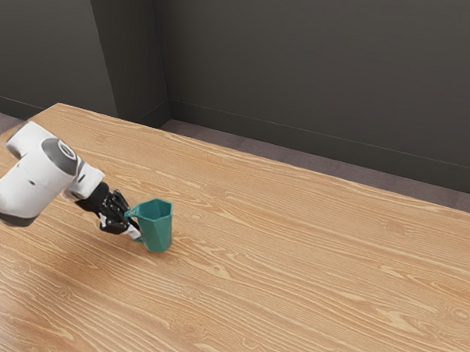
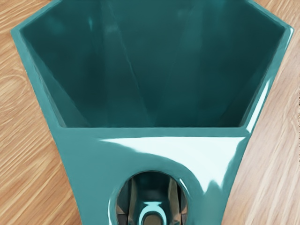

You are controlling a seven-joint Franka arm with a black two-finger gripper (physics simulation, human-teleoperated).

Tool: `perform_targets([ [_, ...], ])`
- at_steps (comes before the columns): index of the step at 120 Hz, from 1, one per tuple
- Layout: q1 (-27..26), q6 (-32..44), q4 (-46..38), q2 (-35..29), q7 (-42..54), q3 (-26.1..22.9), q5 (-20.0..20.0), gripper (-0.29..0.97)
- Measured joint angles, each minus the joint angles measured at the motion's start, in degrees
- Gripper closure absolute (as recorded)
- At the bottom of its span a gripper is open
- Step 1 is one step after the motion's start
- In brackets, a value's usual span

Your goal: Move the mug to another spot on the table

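A teal faceted mug [image 1: 156, 224] stands upright on the wooden table [image 1: 309, 257], toward the exterior view's left. My gripper [image 1: 131, 221] comes in low from the left and is shut on the mug's handle, with one finger on either side of it. The wrist view looks straight into the mug's [image 2: 150, 84] dark, empty inside from just behind the handle [image 2: 151, 187], whose oval hole lies right under my hand. I cannot tell whether the mug's base rests on the wood or hangs just above it.
Bare wood stretches to the exterior view's right and front of the mug. The table's far edge [image 1: 244, 149] runs along a dark wall [image 1: 318, 63], with a strip of floor between them.
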Motion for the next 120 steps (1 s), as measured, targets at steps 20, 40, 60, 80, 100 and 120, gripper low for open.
perform_targets([
  [20, -0.1, 0.3, 0.4, 1.3, 4.4, -0.6, -1.3, 0.67],
  [40, -0.1, 0.4, 1.0, 2.4, 7.9, -0.8, -1.9, 0.67],
  [60, 0.0, 0.3, 1.3, 3.1, 10.5, -0.8, -2.1, 0.62],
  [80, 0.0, 0.0, 2.0, 3.8, 12.2, -0.8, -2.1, 0.45],
  [100, 0.1, -0.2, 2.1, 3.8, 13.6, -0.8, -2.1, 0.23],
  [120, 0.2, -0.4, 2.1, 3.8, 14.6, -0.7, -2.1, 0.12],
])
